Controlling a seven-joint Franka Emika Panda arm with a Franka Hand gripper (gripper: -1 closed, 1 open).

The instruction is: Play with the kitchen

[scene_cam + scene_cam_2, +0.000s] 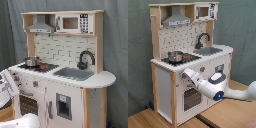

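The kitchen [67,97] is white and light wood, with a grey hood [40,27], a black faucet [85,59], a sink [74,73] and a small pot [32,61] on the stovetop. In the second exterior view my arm reaches in from the second exterior view's right. There my gripper [186,75] is at the kitchen's [163,82] front panel, just under the stovetop edge, above the windowed oven door [190,97] and beside the knobs [203,69]. In the first exterior view the gripper [9,84] shows at the left edge, partly cut off.
A toy microwave [72,23] sits on the upper shelf. A grey curtain [115,40] hangs behind the kitchen. The kitchen stands on a wooden surface [148,117]. A white arm link [25,121] fills the first exterior view's bottom left.
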